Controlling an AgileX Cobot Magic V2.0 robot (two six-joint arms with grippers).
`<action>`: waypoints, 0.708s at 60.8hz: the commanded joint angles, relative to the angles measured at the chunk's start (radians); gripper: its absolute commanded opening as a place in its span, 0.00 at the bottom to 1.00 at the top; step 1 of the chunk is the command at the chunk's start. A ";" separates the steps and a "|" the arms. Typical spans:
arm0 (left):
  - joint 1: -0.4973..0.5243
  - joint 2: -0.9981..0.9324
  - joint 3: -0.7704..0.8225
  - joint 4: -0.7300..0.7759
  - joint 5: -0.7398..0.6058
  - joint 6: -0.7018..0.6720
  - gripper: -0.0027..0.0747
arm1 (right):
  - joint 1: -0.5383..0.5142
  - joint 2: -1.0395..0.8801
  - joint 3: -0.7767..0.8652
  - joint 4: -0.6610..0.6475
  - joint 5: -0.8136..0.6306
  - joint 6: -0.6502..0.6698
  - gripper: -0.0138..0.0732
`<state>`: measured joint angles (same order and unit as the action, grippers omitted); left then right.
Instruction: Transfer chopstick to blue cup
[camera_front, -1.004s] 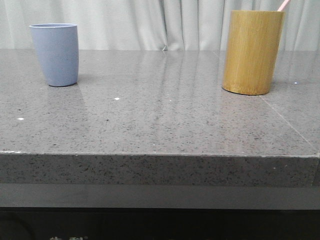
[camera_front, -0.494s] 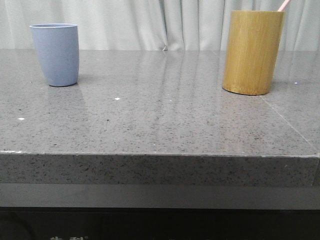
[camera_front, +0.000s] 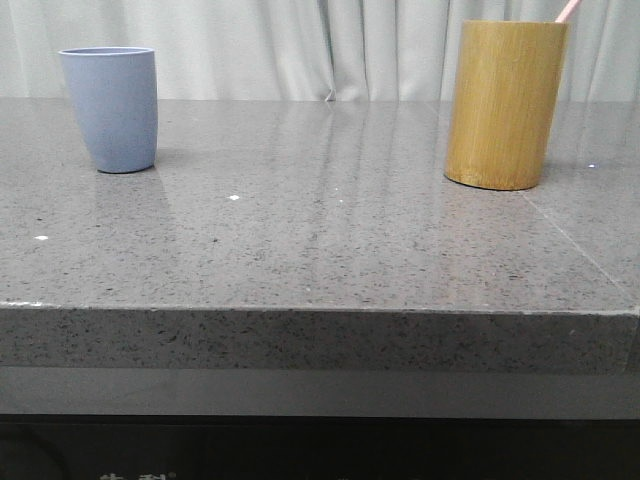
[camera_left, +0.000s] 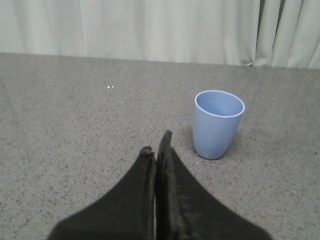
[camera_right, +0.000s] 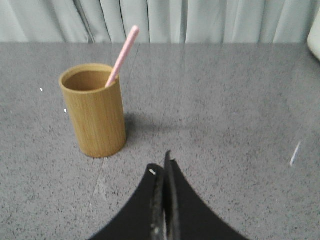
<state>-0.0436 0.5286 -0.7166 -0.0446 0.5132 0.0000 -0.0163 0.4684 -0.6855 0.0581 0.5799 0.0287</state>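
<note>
The blue cup stands upright at the table's far left; it is empty in the left wrist view. A pale pink chopstick leans in the bamboo holder at the far right, only its tip showing in the front view above the holder. My left gripper is shut and empty, short of the cup and to one side of it. My right gripper is shut and empty, a little way off from the holder. Neither gripper appears in the front view.
The grey speckled stone table has its front edge near the camera. A pale curtain hangs behind it. A white object shows at the edge of the right wrist view.
</note>
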 joint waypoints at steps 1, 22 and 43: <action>0.000 0.045 -0.024 -0.005 -0.071 -0.007 0.01 | -0.005 0.047 -0.034 -0.007 -0.060 -0.003 0.08; 0.000 0.154 -0.022 -0.005 -0.088 0.009 0.06 | -0.005 0.125 -0.034 -0.008 0.010 -0.036 0.29; 0.000 0.206 -0.061 -0.005 -0.078 0.009 0.62 | -0.005 0.125 -0.034 -0.007 0.012 -0.039 0.80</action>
<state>-0.0436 0.7142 -0.7205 -0.0446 0.4992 0.0082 -0.0163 0.5851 -0.6855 0.0581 0.6616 0.0000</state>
